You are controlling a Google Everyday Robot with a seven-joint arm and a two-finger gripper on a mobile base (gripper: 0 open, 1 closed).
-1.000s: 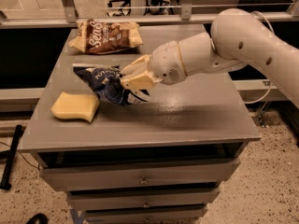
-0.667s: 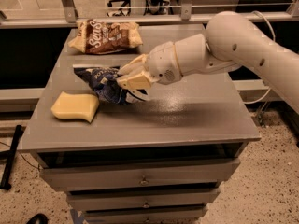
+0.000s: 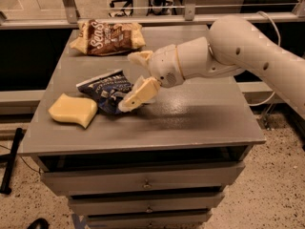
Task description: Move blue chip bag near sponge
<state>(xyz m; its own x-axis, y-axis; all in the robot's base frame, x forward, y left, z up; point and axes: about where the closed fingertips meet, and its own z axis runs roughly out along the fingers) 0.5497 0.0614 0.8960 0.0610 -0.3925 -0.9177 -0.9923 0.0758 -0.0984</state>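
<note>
- In the camera view you see the blue chip bag [image 3: 106,90], crinkly navy foil, lying flat on the left of the smooth grey tabletop [image 3: 190,123]. Its long axis runs left to right, and its left end is just beside the wavy pale-yellow foam sponge [image 3: 72,109].
- Your gripper [image 3: 127,82] is at the bag's right edge, its cream fingers [image 3: 139,94] spread wide and grasping nothing.
- A brown-and-cream chip bag [image 3: 107,37] lies at the far edge, and a speckled floor [image 3: 267,194] is below.

A grey flat-topped desk [image 3: 190,123] with drawers beneath is shown. A large brown-and-cream chip bag [image 3: 107,36] is laid at its far left. Nearer, on the left, a pale yellow wavy foam sponge [image 3: 72,109] is set, with a crinkly navy-blue foil chip bag [image 3: 105,88] just beside it on the right. The cream gripper [image 3: 127,82] is held at that bag's right end, jaws spread apart.
</note>
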